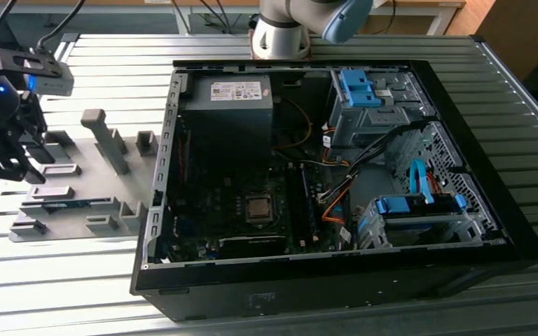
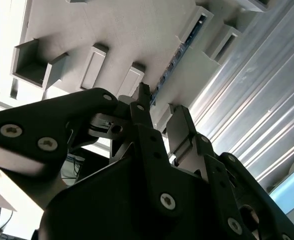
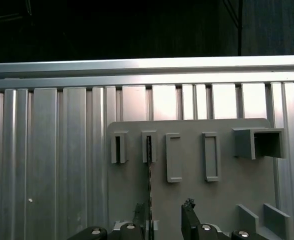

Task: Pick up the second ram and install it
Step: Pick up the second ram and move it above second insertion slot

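While on edge, blue-green second ram [image 1: 64, 204]

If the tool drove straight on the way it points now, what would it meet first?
Probably the second ram, standing on edge in the fixture plate: it lies between the open tool's tips, near one. Depth is unclear, so the plate could come first.

Shiny metal table [image 3: 47, 175]; matt grey plastic plate [image 3: 227, 200]; matt black claw [image 3: 165, 206]
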`<state>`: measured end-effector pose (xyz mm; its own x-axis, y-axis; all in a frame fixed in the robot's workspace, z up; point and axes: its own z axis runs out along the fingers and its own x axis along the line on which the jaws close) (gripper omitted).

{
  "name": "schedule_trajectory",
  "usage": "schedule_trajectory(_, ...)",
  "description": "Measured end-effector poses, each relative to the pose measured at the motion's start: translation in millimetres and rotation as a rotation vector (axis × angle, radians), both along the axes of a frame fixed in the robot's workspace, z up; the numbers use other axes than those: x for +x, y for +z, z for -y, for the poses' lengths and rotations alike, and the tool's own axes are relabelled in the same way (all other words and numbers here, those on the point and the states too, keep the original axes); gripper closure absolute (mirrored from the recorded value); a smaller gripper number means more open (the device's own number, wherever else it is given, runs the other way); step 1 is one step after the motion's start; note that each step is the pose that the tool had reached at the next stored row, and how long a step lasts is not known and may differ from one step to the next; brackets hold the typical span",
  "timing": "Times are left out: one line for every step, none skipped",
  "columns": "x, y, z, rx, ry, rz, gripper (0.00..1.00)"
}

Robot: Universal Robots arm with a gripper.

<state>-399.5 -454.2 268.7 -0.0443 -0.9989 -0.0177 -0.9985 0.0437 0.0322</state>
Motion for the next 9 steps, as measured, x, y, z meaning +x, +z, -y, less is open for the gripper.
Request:
schedule_trajectory(0.0, -1.9, 0.7, 0.0001, 0.0, 0.0001, 0.59)
schedule_trajectory(0.0, -3.8, 1.3, 0.0001, 0.0, 0.0001, 0.59)
schedule_trajectory(0.0, -5.5, 1.9, 0.0001, 0.0, 0.0001, 0.59)
schedule_trajectory(0.0, -7.4, 2.5, 0.0001, 0.0, 0.0001, 0.59)
schedule_trajectory(0.0, -9.2, 3.0, 0.0, 0.0, 0.0, 0.59)
schedule_trajectory(0.0, -11.0, 3.3, 0.0001, 0.0, 0.0001, 0.59)
schedule_trajectory(-0.1, -12.5, 3.5, 0.0001, 0.0, 0.0, 0.59)
schedule_trajectory(-0.1, -13.8, 3.6, 0.0001, 0.0, 0.0, 0.59)
schedule_trajectory(0.0, -14.6, 3.7, 0.0001, 0.0, 0.0001, 0.59)
